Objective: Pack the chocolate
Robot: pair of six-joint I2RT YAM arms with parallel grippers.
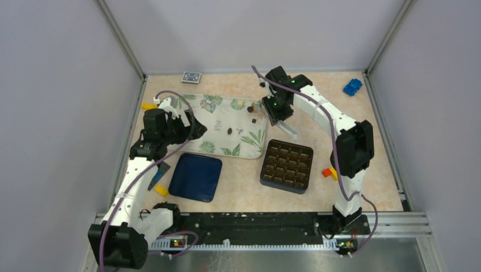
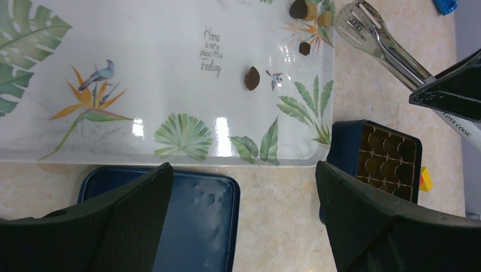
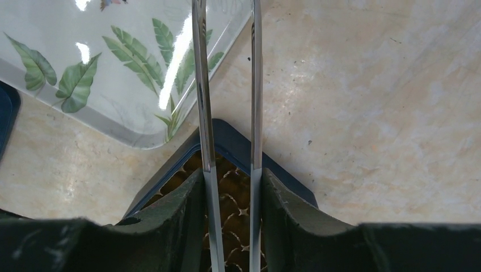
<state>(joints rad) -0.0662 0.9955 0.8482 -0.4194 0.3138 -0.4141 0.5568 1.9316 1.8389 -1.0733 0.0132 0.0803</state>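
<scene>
On glossy leaf-print tray, rounded brown chocolate; right hand tight on steel tongs, left hand spread.

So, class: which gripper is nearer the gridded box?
Right. The right gripper, clamping tongs, hangs just beyond the box's far edge; the left gripper hovers over the tray, farther off to the left.

The left hand hovers with fingers spread wide, arm bent; the right hand, arm stretched forward, clamps tongs.
</scene>
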